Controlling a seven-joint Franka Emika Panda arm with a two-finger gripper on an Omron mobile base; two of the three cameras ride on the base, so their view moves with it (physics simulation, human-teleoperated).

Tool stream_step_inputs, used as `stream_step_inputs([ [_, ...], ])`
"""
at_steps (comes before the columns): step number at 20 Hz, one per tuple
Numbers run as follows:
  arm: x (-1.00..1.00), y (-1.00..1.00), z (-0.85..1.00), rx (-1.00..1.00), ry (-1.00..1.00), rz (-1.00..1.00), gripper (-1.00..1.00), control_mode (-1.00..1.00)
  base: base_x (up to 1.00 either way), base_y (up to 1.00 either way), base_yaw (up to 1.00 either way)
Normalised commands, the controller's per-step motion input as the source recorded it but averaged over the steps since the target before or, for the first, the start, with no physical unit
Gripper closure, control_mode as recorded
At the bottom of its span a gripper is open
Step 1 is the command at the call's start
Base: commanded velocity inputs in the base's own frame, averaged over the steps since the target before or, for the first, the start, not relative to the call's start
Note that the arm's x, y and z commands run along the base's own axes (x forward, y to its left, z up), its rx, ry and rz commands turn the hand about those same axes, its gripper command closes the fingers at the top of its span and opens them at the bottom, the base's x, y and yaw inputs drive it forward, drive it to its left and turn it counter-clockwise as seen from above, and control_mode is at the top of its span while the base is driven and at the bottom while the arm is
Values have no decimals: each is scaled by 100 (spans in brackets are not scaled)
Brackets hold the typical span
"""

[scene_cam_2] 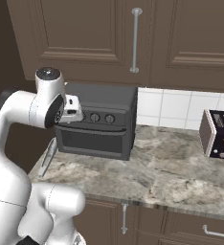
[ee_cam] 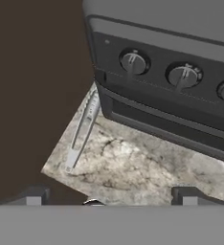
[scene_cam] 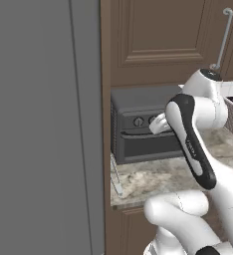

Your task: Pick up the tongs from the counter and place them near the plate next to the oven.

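Observation:
The slim silvery tongs [scene_cam: 116,174] [scene_cam_2: 48,158] [ee_cam: 83,129] lie flat on the counter [scene_cam: 158,179] [scene_cam_2: 157,167] [ee_cam: 142,167], close to its left end, with one end beside the left front corner of the dark countertop box. My gripper [ee_cam: 111,197] hangs above the counter in front of that box, to the right of the tongs and apart from them. Its two dark fingertips [ee_cam: 32,195] stand wide apart with nothing between them, so it is open. In the base views I see the hand [scene_cam: 158,123] [scene_cam_2: 71,109] before the box's knobs. The plate is out of view.
A dark grey countertop box with knobs [scene_cam: 141,124] [scene_cam_2: 97,119] [ee_cam: 171,76] stands at the back left of the counter. A toaster [scene_cam_2: 218,134] sits far right by the white tiles. Brown wall cabinets hang above, and a tall brown panel [scene_cam: 105,99] ends the counter on the left.

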Motion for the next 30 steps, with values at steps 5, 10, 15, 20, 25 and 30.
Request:
stream_step_inputs([
  [5,-14,27,-27,14,2,0,-100,-100,0,0,0],
  [10,9,18,-16,28,19,-9,-100,-100,0,0,0],
  [15,6,18,-21,29,43,-18,-100,-100,0,0,0],
  [20,12,22,-29,10,53,-10,-100,-100,0,0,0],
  [25,6,23,-47,-3,20,0,-100,-100,0,0,0],
  [30,3,28,-68,-13,-5,0,-100,-100,0,0,0],
])
